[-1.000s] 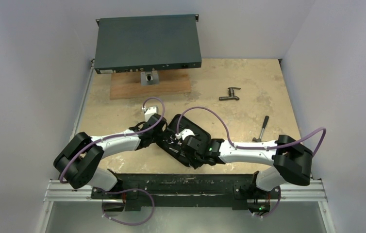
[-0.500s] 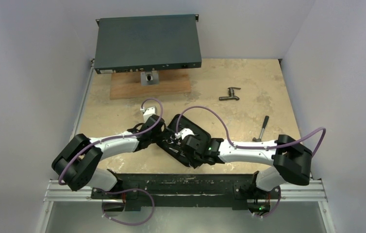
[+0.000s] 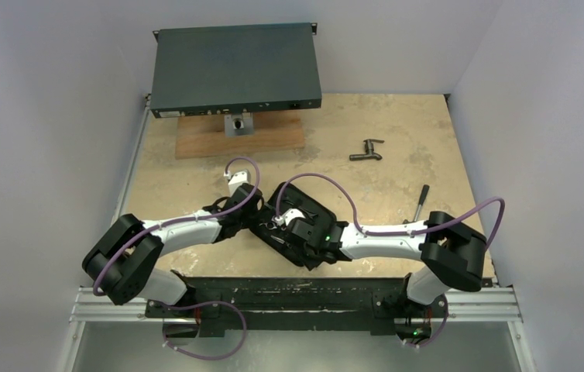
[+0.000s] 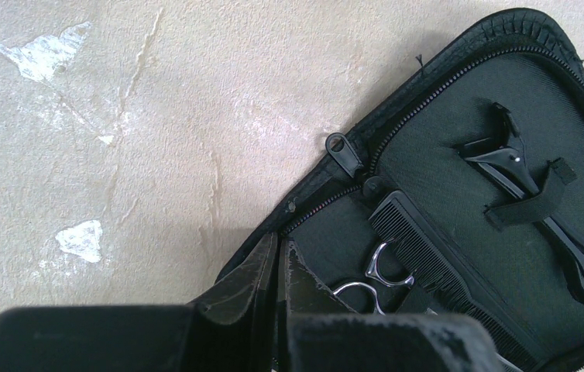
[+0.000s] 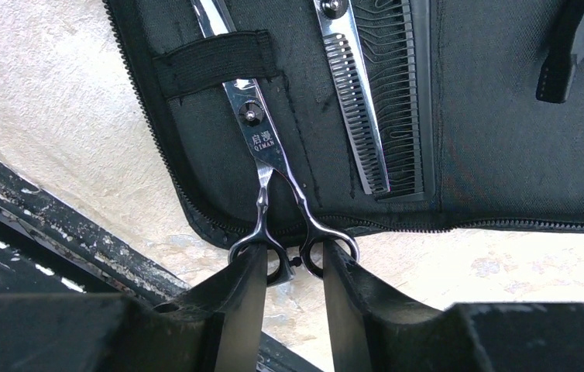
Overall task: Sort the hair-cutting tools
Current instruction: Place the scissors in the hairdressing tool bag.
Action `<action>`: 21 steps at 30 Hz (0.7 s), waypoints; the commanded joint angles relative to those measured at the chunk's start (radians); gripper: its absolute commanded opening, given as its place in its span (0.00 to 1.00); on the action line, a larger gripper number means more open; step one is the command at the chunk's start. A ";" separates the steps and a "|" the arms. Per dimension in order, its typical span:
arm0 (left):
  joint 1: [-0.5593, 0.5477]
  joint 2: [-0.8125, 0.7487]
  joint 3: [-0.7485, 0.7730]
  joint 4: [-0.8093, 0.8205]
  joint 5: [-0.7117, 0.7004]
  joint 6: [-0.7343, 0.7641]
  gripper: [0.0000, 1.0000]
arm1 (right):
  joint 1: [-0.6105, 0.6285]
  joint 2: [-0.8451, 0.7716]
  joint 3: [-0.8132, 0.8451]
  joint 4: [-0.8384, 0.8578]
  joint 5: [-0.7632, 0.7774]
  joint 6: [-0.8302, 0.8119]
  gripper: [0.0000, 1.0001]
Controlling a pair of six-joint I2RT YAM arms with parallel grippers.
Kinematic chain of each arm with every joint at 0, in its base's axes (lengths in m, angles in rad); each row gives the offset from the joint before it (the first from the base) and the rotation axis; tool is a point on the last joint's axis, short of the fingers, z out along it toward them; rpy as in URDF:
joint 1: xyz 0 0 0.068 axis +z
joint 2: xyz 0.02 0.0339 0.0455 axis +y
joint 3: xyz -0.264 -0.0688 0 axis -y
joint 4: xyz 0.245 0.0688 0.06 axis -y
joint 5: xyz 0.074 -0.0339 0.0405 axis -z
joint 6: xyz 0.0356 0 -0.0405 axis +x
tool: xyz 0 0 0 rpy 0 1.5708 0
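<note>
A black zip case (image 3: pixel 316 209) lies open mid-table. In the right wrist view, silver scissors (image 5: pixel 262 143) sit under an elastic strap (image 5: pixel 211 58) in the case (image 5: pixel 490 139), handle rings past its zipped edge. My right gripper (image 5: pixel 293 260) is part open, one fingertip over each ring; I cannot tell whether it grips them. Toothed scissors (image 5: pixel 355 116) and the black comb (image 5: pixel 405 93) lie beside them. In the left wrist view my left gripper (image 4: pixel 279 260) is shut on the case's rim (image 4: pixel 304 209); comb (image 4: pixel 444 271), scissor rings (image 4: pixel 386 275) and black clip (image 4: pixel 537 201) show inside.
A small hammer (image 3: pixel 420 198) lies to the right and a dark T-shaped fitting (image 3: pixel 366 149) farther back. A dark flat box (image 3: pixel 235 70) is held up on a metal stand above a wooden board (image 3: pixel 219 143) at the back. A black metal rail (image 3: pixel 297 291) runs along the near edge.
My right arm has shifted left, its elbow drawing in and its wrist nudging toward the case. The left arm and the case have hardly moved.
</note>
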 commanded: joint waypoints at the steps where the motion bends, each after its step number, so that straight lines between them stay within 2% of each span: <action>1: -0.002 0.052 -0.052 -0.090 0.087 0.002 0.00 | 0.005 0.007 0.031 0.022 -0.003 -0.014 0.30; 13: -0.006 0.077 -0.062 -0.043 0.128 -0.007 0.00 | 0.005 0.024 0.100 -0.012 0.009 -0.072 0.01; 21: -0.017 0.090 -0.069 -0.015 0.144 -0.015 0.00 | 0.004 0.057 0.157 -0.013 -0.049 -0.126 0.00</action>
